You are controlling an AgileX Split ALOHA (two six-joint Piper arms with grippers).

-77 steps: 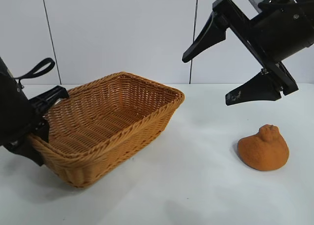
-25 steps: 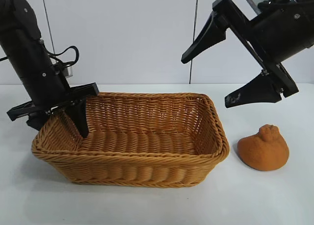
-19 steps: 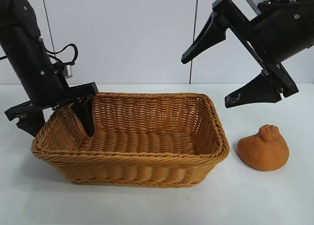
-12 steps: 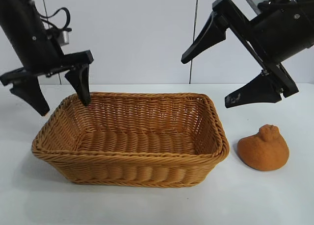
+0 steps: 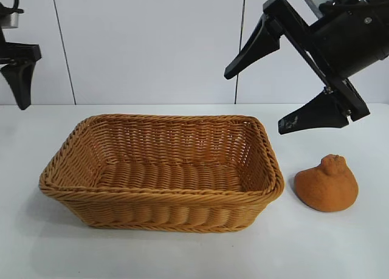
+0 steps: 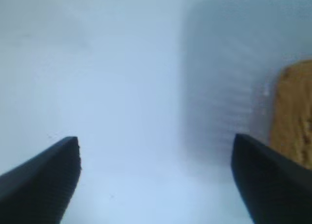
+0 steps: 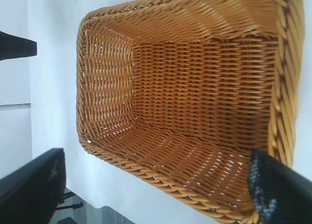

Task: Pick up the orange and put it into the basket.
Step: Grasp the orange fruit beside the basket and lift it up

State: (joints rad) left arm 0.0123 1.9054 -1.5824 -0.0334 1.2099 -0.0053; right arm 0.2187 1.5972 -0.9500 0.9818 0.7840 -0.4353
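Left gripper [image 6: 155,177] has lifted clear of the basket [image 5: 161,194].

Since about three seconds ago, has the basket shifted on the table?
Yes. The basket has swung from angled to square-on, and its right end now lies closer to the orange, which has not moved. The left gripper has let go and risen.

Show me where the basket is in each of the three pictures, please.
Exterior view: basket on the table, left of the orange.
Left wrist view: a tan sliver at the edge, likely its side.
Right wrist view: fills the picture, empty inside.
Shared landmark: its braided rim.
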